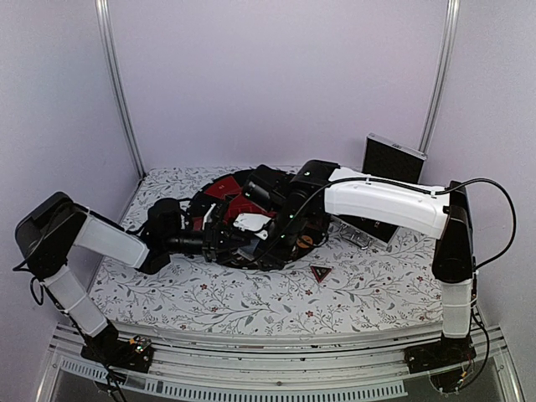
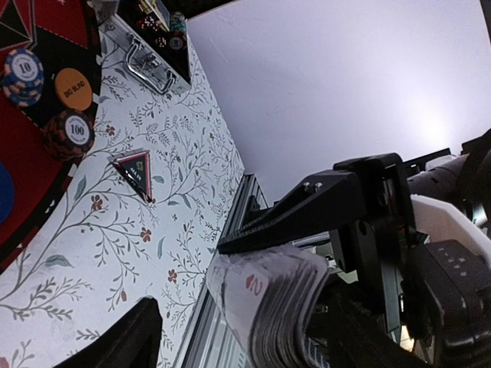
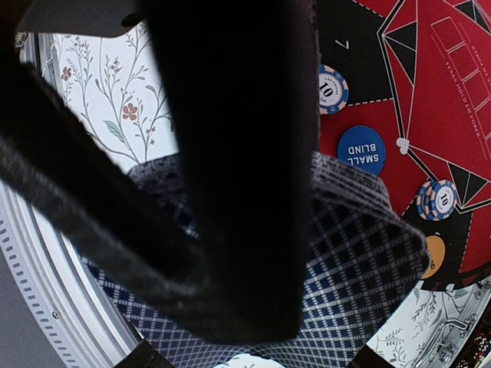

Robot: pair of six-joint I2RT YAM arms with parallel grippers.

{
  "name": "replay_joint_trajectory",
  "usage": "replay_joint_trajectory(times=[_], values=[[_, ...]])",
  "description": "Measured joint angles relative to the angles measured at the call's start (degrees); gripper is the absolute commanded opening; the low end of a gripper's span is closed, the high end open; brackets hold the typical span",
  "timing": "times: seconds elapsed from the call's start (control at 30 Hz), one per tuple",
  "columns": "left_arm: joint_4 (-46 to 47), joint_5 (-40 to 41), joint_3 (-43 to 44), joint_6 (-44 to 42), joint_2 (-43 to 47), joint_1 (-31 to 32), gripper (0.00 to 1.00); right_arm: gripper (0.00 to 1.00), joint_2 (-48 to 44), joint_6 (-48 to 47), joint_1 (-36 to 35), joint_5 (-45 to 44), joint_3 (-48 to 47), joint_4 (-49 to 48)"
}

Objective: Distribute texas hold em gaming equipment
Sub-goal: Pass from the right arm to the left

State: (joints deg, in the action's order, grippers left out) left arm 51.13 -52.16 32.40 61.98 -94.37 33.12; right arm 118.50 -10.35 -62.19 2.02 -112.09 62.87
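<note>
- Right gripper (image 3: 207,307): jaws part closed, pinching the stack of playing cards (image 2: 268,307) clear of the table.
- Left gripper (image 2: 245,326): jaws spread wide around that stack; contact cannot be confirmed.
- Poker chips (image 2: 23,73): on red mat (image 2: 19,142).

A round red-and-black felt poker mat (image 1: 219,186) is lying in the middle of a floral-printed tablecloth (image 1: 209,297), with a silver-edged black case (image 1: 392,163) standing behind it to the right. A black-red triangular marker (image 1: 321,272) is lying on the cloth just off the mat's near right edge. On the mat, an orange plastic disc (image 2: 73,88) is sitting beside two stacks of striped-edge poker chips (image 2: 21,73), and a blue plastic disc (image 3: 360,149) is lying further in. A deck of check-backed playing cards (image 3: 360,261) is hanging above the mat.
</note>
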Motion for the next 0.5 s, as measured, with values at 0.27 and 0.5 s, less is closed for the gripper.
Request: replay_joint_trajectory(times=[0.27,0.5], values=[[-7.21,-0.09,3.93,-5.51,-0.04,0.63,0.48,0.51,0.13,0.00,0.00,-0.09,-0.02,0.02],[-11.72,-0.79,6.03,-9.55,-0.04,0.74,0.03,0.51,0.87,-0.15,0.00,-0.44,-0.02,0.17]])
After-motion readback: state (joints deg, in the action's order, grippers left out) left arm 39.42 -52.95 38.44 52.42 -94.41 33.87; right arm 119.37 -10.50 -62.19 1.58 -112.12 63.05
